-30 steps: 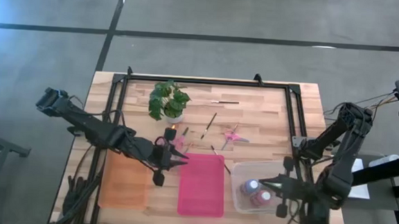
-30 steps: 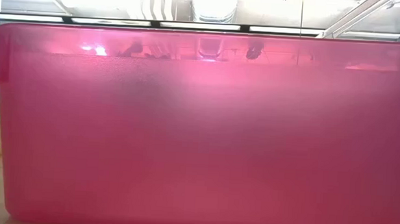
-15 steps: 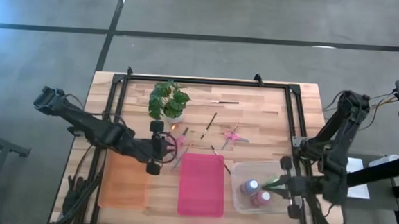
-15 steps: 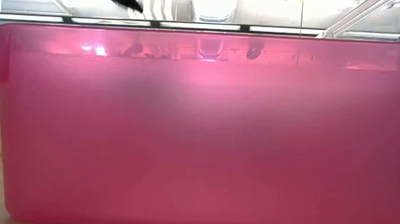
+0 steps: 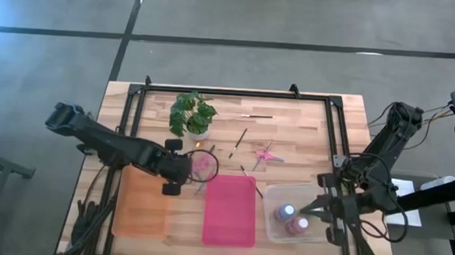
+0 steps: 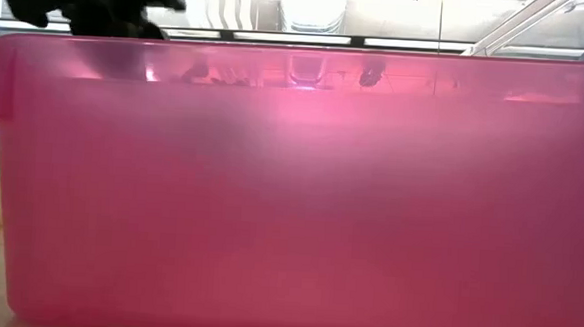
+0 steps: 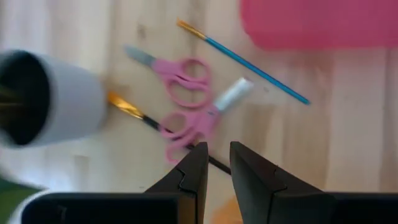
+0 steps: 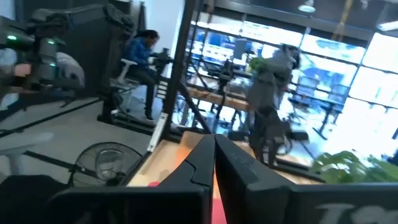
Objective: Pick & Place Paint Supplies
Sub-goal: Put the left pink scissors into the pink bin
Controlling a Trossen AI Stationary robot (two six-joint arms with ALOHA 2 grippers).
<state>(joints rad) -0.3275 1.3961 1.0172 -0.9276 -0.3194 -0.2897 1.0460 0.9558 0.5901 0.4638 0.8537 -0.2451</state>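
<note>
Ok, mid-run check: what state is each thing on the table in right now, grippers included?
left gripper: nearly shut, empty, above the scissors
right gripper: shut, empty
scissors: lying flat on the table
pink bin: empty
orange bin: empty
clear bin: holds three paint bottles

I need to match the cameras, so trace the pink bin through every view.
High view: the pink bin sits at the table's near edge, between an orange bin and a clear bin.
Low view: its wall fills nearly the whole picture.
Left wrist view: one corner, beyond a blue brush.
Right wrist view: cannot tell.
Shared landmark: the pink bin itself.
</note>
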